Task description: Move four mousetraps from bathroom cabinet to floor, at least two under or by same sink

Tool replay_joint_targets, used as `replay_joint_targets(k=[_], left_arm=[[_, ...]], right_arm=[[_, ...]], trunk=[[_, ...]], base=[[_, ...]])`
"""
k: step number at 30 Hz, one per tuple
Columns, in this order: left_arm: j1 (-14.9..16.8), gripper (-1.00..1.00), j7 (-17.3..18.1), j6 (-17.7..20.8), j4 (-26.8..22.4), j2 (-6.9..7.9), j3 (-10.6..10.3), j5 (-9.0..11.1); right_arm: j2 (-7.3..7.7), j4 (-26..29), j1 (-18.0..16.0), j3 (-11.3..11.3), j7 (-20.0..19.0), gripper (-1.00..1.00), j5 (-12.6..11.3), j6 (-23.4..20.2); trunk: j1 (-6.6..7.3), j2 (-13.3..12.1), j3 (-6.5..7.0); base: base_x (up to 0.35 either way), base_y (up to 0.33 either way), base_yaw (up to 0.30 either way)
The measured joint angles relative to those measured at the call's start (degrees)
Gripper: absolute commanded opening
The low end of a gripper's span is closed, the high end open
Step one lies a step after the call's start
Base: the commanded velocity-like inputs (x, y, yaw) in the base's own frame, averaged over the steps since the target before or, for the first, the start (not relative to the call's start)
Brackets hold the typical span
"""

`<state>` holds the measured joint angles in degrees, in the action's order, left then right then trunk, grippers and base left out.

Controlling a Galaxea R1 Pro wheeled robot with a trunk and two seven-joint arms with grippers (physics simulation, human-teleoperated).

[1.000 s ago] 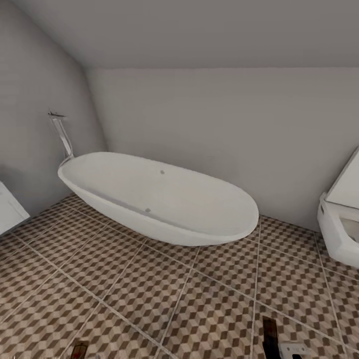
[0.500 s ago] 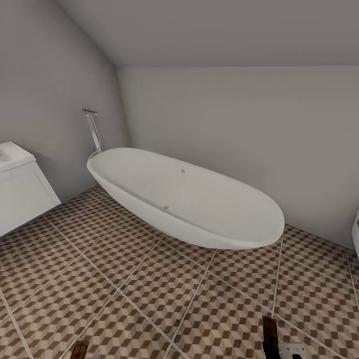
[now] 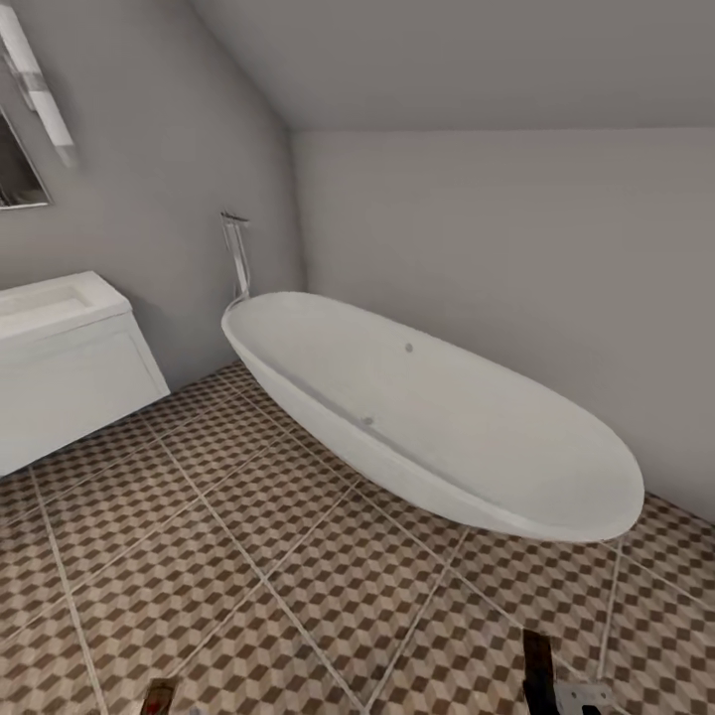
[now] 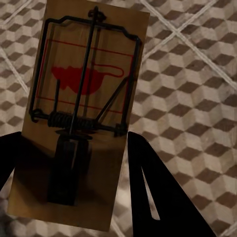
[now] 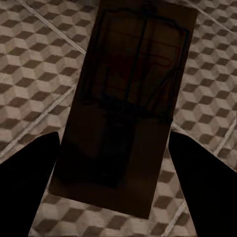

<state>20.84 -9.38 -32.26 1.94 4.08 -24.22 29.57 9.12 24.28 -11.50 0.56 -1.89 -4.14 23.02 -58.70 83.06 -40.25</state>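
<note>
Your head camera has swung left since a second ago, so the big white basin (image 3: 437, 417) now sits more to the right of the head view, the toilet on the far right has dropped out of the picture, and a white vanity unit (image 3: 70, 367) with a mirror (image 3: 15, 174) above it has come in on the left. Nothing in the room itself looks moved, it's just the view turning. You're holding a mousetrap in each hand. Your left gripper (image 4: 74, 163) is pinching a mousetrap (image 4: 86, 94) by its near end; the wrist view shows the light wooden slab with the red mouse print, the spring coil and the wire bar facing the camera, floor tiles (image 3: 298, 576) behind it. Your right gripper (image 5: 113, 163) is clamped on the second mousetrap (image 5: 131, 108), which looks much darker, in shadow, though you can just make out its wire frame. In the head view both traps poke up at the near edge, the left one (image 3: 157, 695) as a small brown tip and the right one (image 3: 537, 670) as a dark upright strip. A chrome tap (image 3: 238, 253) stands at the basin's far left end.
</note>
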Motion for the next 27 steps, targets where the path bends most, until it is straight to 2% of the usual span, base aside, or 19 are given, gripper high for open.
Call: replay_joint_targets(k=[12, 27], left_arm=[[0.0, -1.0, 0.0, 0.0, 0.0, 0.0, 0.0, 0.0], [0.0, -1.0, 0.0, 0.0, 0.0, 0.0, 0.0, 0.0]], right_arm=[[0.0, 0.0, 0.0, 0.0, 0.0, -1.0, 0.0, 0.0], [0.0, 0.0, 0.0, 0.0, 0.0, -1.0, 0.0, 0.0]], trunk=[[0.0, 0.0, -0.25], [0.0, 0.0, -0.56]], base=[[0.279, 0.099, 0.285], [0.309, -0.091, 0.285]])
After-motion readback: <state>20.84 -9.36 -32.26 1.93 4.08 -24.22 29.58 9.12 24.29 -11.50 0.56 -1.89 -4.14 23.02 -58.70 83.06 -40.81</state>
